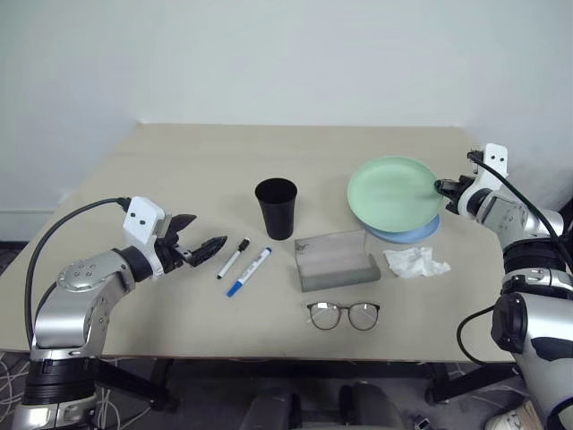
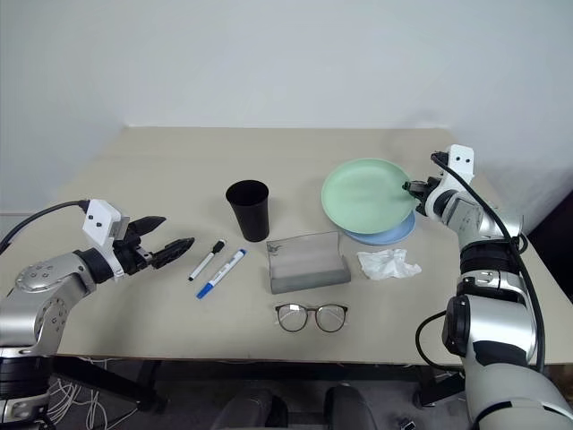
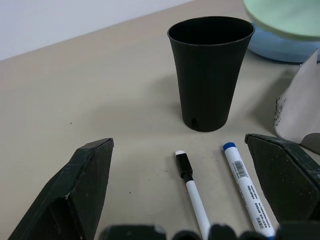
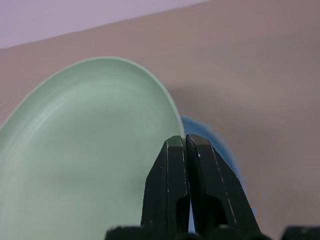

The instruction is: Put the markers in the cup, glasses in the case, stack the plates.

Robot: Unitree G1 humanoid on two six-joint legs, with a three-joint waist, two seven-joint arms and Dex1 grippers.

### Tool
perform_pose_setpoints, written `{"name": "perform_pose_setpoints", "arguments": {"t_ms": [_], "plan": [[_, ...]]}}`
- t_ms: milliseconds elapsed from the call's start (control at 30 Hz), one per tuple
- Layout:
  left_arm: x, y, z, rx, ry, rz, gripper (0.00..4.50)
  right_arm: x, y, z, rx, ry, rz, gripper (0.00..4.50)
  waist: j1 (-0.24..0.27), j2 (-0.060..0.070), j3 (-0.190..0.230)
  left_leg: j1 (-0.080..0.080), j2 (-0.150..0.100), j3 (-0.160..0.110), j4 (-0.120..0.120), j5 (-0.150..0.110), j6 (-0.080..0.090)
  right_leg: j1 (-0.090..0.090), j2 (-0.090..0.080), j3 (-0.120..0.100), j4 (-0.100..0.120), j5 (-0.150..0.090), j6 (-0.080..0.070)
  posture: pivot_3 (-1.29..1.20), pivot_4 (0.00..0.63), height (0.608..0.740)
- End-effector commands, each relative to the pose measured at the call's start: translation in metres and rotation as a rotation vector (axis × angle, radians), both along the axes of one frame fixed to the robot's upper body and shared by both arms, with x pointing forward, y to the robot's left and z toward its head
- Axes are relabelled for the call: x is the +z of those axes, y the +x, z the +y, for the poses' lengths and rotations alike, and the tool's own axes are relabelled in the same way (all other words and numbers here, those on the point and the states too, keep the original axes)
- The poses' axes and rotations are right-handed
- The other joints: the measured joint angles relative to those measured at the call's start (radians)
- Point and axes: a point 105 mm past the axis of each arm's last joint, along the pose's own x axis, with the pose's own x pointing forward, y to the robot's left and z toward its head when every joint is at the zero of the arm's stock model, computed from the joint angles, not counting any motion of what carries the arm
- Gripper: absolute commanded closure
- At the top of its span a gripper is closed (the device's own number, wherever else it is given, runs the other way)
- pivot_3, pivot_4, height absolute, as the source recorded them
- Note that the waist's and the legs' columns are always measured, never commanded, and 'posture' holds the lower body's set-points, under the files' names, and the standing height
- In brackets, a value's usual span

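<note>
My right gripper (image 1: pixel 441 187) is shut on the right rim of the mint green plate (image 1: pixel 392 191). It holds the plate tilted over the light blue plate (image 1: pixel 414 234), which shows only as a sliver beneath it. The black cup (image 1: pixel 277 208) stands upright mid-table. Just in front of it, side by side, lie the two markers, one black-capped (image 1: pixel 234 258) and one blue-capped (image 1: pixel 250 270). My left gripper (image 1: pixel 208 231) hovers open just left of the markers, pointing at them. The grey case (image 1: pixel 336 262) sits with its lid raised, and the glasses (image 1: pixel 344 314) lie in front of it.
A crumpled white tissue (image 1: pixel 415 262) lies right of the case, just in front of the plates. The beige table (image 1: pixel 179 170) has bare room at the back and the left. A pale wall rises behind it.
</note>
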Motion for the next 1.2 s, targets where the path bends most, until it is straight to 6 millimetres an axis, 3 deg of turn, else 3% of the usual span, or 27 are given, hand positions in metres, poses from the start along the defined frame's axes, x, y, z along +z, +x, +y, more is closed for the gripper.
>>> {"name": "perform_pose_setpoints", "arguments": {"t_ms": [33,733,1200], "plan": [[0.017,0.001,0.0,0.0,0.016,-0.063,0.0,0.021,0.009,-0.003,-0.039,-0.031,-0.065,4.49,-0.001,0.0,0.0,0.0,0.0,0.002,0.0,0.0,0.001,0.0,0.0,0.001,0.0,0.0,0.0,0.0,0.0,0.738],[0.018,0.002,0.001,0.007,0.022,-0.068,0.0,0.008,0.01,-0.007,-0.049,-0.079,-0.022,4.49,-0.045,0.0,0.0,0.002,0.001,0.01,0.0,0.002,0.004,-0.001,-0.001,0.005,0.0,0.003,0.01,0.0,0.0,0.738],[0.018,0.002,0.0,0.005,0.023,-0.072,0.0,0.011,0.018,0.015,-0.024,-0.053,-0.046,4.49,-0.045,0.0,0.0,0.002,0.001,0.011,0.0,0.002,0.004,-0.001,-0.001,0.005,0.0,0.006,0.008,0.0,0.0,0.738]]}}
